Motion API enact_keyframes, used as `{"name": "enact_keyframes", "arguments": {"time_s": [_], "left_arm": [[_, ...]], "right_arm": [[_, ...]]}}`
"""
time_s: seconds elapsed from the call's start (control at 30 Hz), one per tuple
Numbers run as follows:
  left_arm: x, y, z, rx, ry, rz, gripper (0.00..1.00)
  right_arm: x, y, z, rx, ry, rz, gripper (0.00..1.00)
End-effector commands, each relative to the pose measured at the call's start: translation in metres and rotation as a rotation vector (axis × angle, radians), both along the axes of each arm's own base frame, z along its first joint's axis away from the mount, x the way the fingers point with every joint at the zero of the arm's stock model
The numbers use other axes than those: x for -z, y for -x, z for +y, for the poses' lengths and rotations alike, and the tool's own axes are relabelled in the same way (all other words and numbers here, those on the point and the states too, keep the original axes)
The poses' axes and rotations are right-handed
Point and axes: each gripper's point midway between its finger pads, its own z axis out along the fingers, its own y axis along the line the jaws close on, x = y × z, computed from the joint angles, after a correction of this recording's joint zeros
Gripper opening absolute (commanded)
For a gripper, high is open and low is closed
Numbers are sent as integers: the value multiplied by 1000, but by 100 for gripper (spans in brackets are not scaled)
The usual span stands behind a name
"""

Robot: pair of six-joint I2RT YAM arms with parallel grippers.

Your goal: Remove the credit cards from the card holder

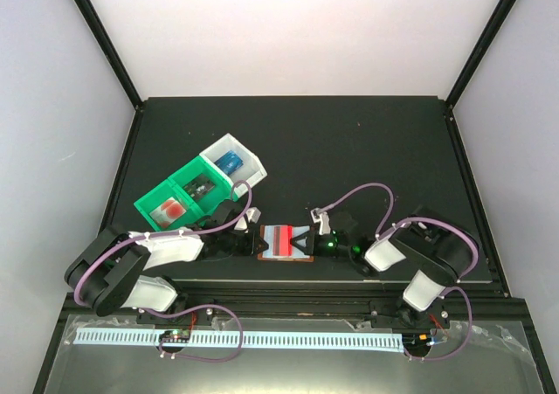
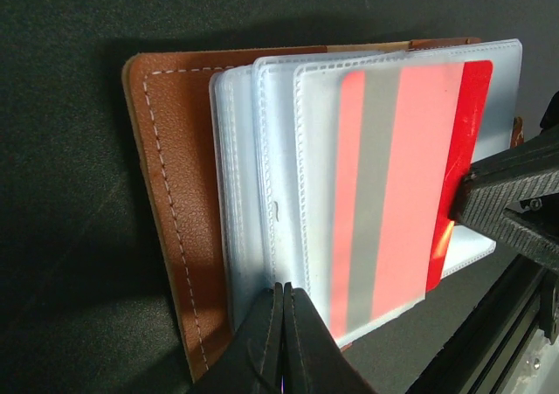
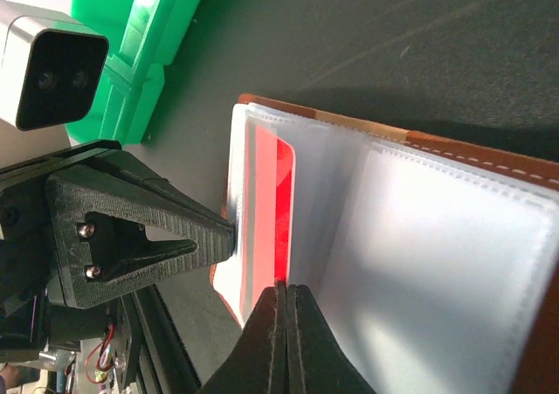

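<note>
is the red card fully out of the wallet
No, most of the red card sits inside a clear pocket of the wallet.

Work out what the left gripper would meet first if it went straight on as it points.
The card holder: the left gripper is shut at the edge of its clear pockets, so going on would likely push straight into them, just beside the red card.

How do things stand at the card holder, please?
Left gripper shut on clear pocket of brown leather bifold card holder. Right gripper shut on red plastic card, partly out. Nothing blocking.
</note>
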Motion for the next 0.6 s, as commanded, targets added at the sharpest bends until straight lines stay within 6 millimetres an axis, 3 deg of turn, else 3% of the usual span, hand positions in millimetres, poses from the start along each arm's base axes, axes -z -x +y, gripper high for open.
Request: {"name": "enact_keyframes", "arguments": {"time_s": [0.0,0.3,0.57], "left_arm": [[23,11,23,-38,-127,53,1],[23,10,23,-41,-123,52,1],[21,11,21,-44,-111,56,2]], "right_arm": [[3,-4,-12,43,42,3,1],[1,-5,-16,35,75,-16,2],[2,-6,-7,18,40,-3,19]]}}
